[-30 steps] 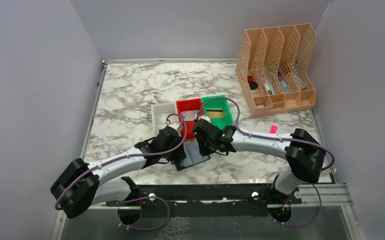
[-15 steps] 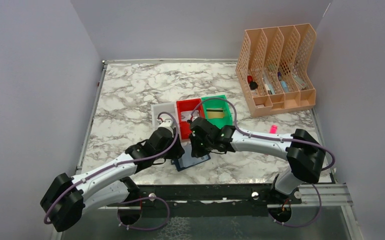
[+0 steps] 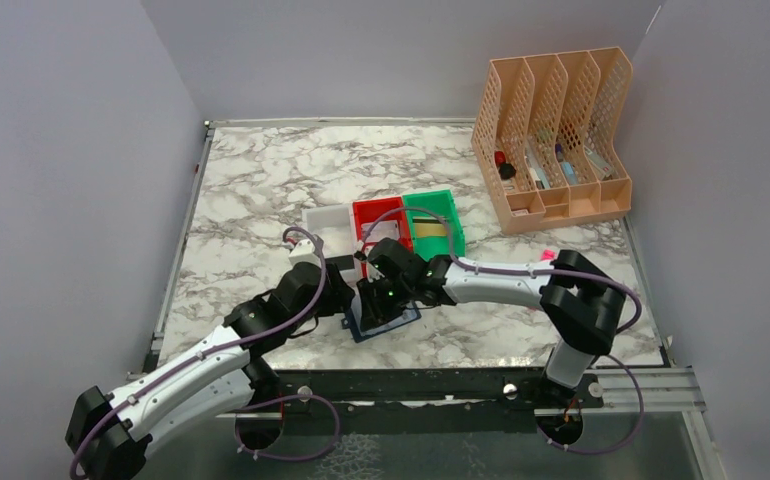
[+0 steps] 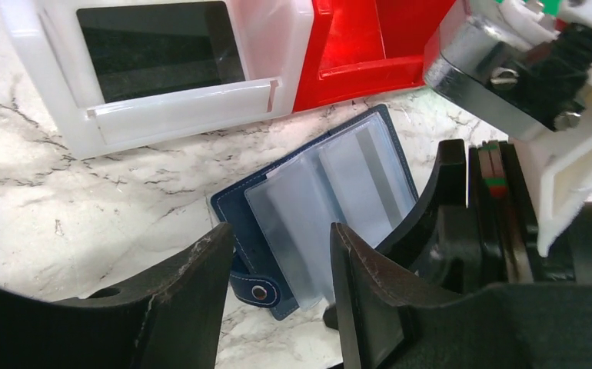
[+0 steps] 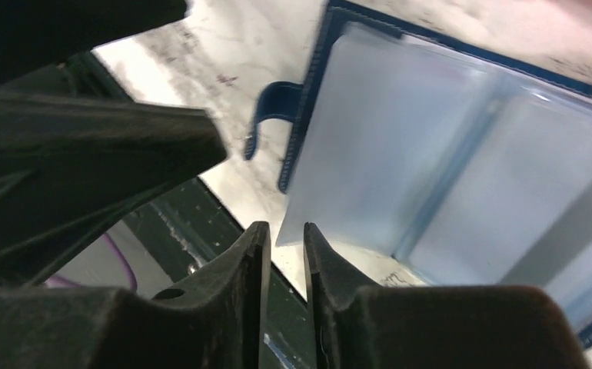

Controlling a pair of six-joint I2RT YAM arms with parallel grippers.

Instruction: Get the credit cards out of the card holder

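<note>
Pulled back, left jaws gape beside the card holder [image 4: 308, 207] edge; right jaws barely parted.

Navy card holder [image 4: 316, 207] lying open, inside up.

Table [image 3: 251, 190]: three bins in row at centre, side by side: left bin [image 3: 323, 222], middle bin [image 3: 377, 214], right bin [image 3: 439, 208].
Card [image 4: 158, 48] in left bin; second card [image 3: 434, 230] in right bin.
Card holder [image 4: 331, 192] flat on table, just before middle bin, sleeves up.
Left gripper [image 4: 277, 257] just left of card holder; right gripper [image 5: 285, 240] over it.
File rack [image 3: 556, 140] at far right corner.
Small stick [image 3: 546, 258] on table before rack, well right of bins.
</note>
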